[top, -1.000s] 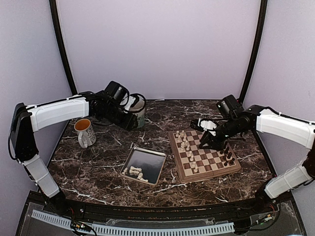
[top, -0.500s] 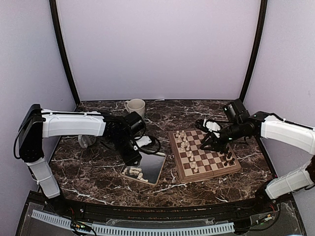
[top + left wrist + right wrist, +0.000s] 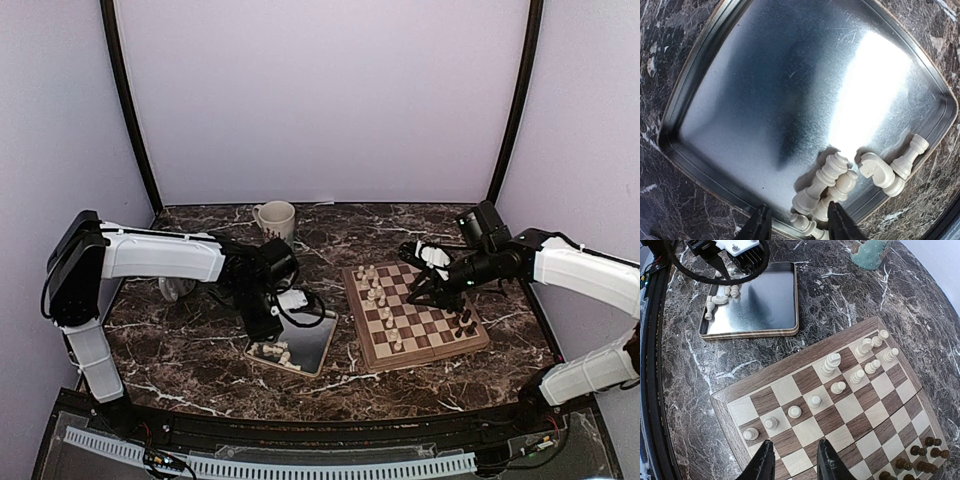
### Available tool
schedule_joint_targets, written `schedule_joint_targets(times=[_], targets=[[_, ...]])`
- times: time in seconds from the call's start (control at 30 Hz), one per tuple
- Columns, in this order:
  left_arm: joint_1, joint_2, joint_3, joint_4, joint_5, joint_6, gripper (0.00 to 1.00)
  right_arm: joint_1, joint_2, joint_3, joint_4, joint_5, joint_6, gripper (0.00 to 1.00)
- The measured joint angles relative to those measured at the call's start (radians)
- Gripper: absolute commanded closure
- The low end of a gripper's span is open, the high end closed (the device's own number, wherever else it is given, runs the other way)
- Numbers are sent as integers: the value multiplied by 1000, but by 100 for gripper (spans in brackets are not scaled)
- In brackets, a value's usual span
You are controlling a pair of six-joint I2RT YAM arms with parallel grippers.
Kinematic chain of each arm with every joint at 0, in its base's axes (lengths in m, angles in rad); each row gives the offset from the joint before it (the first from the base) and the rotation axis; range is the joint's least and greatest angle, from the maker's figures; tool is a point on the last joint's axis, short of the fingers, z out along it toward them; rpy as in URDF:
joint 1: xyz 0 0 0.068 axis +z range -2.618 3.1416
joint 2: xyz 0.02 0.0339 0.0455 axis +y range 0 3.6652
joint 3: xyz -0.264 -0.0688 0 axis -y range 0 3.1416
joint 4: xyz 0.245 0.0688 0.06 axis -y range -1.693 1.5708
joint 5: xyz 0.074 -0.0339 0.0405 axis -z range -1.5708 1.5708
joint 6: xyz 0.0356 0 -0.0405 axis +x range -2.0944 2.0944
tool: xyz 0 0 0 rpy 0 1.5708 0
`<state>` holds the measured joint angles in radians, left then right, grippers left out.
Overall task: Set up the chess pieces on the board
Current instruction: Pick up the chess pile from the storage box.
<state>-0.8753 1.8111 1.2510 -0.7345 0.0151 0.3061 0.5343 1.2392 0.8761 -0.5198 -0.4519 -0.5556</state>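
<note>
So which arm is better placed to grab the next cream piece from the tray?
Left: the left tool hangs over the cream pieces in the tray, jaws apart; the right tool is over the board, empty.

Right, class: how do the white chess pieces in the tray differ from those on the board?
The tray pieces lie tipped over; the board pieces stand upright. The tray pieces huddle in one corner of the tray; the board pieces occupy separate squares on the board. Both sets are cream-white.

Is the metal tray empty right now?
No, several cream-white chess pieces lie on their sides in one corner of the metal tray.
</note>
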Motion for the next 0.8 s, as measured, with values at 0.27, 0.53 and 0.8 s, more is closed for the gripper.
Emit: schedule_joint_targets(times=[0.27, 0.53, 0.8], targets=[[0, 56, 0, 4, -9, 24, 72, 0, 0, -3, 0, 0, 0, 70], [-2, 84, 0, 6, -16, 25, 76, 0, 6, -6, 0, -1, -1, 70], [-5, 85, 0, 5, -32, -11, 73, 0, 15, -7, -1, -2, -4, 69]])
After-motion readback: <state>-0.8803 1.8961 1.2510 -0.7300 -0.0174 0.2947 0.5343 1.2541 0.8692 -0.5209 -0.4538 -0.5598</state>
